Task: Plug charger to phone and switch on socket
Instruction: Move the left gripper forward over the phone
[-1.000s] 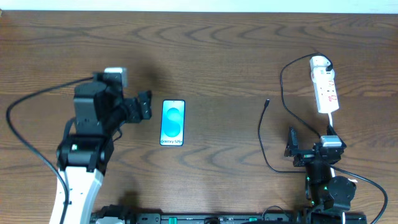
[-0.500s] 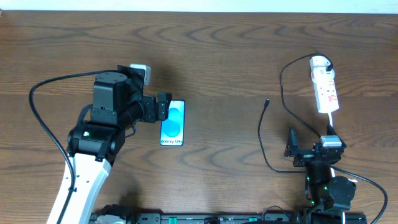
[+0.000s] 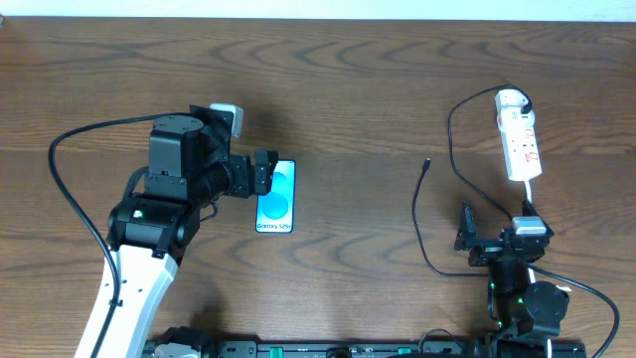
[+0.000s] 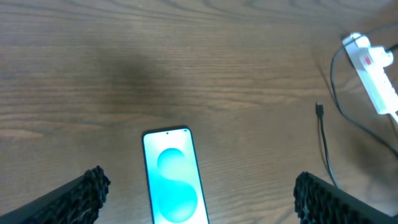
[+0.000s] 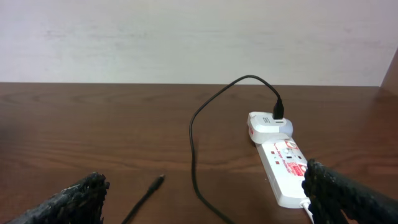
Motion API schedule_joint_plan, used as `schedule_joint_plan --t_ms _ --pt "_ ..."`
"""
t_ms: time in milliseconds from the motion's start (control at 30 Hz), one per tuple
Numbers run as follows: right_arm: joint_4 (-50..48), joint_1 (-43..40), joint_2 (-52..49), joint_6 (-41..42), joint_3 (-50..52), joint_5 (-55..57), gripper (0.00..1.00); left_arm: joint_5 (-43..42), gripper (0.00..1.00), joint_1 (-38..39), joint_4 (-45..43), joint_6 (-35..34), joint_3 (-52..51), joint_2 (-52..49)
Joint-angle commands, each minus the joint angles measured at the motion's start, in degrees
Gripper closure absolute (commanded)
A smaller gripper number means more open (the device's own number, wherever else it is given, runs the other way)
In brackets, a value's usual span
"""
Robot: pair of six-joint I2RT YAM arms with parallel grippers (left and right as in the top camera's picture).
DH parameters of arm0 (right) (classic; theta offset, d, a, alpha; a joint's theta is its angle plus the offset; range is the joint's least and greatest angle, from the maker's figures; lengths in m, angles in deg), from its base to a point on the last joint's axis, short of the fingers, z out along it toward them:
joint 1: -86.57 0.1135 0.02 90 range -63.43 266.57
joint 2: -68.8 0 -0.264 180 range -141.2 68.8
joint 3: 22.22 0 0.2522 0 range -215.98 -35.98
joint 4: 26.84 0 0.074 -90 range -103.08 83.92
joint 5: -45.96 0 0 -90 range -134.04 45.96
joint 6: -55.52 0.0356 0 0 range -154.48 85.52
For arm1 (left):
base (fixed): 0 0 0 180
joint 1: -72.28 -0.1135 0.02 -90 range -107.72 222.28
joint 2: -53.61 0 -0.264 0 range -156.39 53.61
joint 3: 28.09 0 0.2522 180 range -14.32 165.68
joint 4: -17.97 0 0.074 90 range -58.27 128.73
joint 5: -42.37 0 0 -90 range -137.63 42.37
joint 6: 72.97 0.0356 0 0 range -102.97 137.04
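Left side: the left claw [image 3: 265, 173] is seen fully open, its fingers [image 4: 84, 190] spread to the two lower corners of the wrist view. Nothing is held. From overhead it hangs over the upper left edge of the phone [image 3: 278, 201]; whether contact is made cannot be told.

The phone is laid flat on the wooden tabletop [image 3: 358, 80], screen up and lit blue-teal. In the left wrist view it is framed between the spread fingers, clear of both.

Centre-right: the charger [image 3: 414, 214] is traced as a thin black cable on the tabletop. Its plug tip [image 3: 427, 162] lies free on the wood, well apart from the phone.

Right side: the right claw [image 3: 465, 231] is seen fully open and holding nothing, low at the near edge, beside the cable's lower bend.

Far right: the socket [image 3: 520, 139] lies on the tabletop, with a thick white cord [image 3: 531, 192] leaving its near end. One outlet at its far, rounded end is occupied by a white adapter [image 5: 278, 112], from which a black cable loops off. The switch position cannot be read.
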Motion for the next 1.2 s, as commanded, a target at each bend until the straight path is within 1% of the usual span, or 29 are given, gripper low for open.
schedule_joint_plan --t_ms 0,267,400,467,633,867,933,1033,1167 --pt "0.20 -0.22 0.57 -0.63 0.11 -0.37 0.01 2.95 0.02 0.17 0.52 -1.79 3.19 -0.20" --pt "0.20 -0.22 0.57 -0.63 0.11 -0.37 0.01 8.31 0.02 0.17 7.78 -2.43 11.52 -4.52" --pt "0.20 -0.22 0.57 -0.63 0.11 -0.37 0.01 10.27 0.02 0.17 9.25 -6.67 12.61 -6.58" --pt "0.20 -0.22 0.57 -0.63 0.11 -0.37 0.01 9.88 0.02 0.17 9.92 -7.80 12.61 -7.67" --pt "0.20 -0.22 0.57 -0.63 0.11 -0.37 0.01 6.75 0.02 0.17 11.63 -8.09 12.61 -9.92" --pt "0.20 -0.22 0.57 -0.63 0.11 -0.39 0.01 7.52 0.02 0.20 12.39 -10.64 12.70 -12.09" --pt "0.20 -0.22 0.57 -0.63 0.11 -0.37 0.01 9.57 0.02 0.50 13.90 -11.28 13.35 -12.94" --pt "0.20 -0.22 0.57 -0.63 0.11 -0.37 0.01 15.30 0.02 2.54 16.70 -11.39 15.08 -14.62" --pt "0.20 -0.22 0.57 -0.63 0.11 -0.37 0.01 16.72 0.02 6.60 17.88 -11.43 17.05 -17.33"
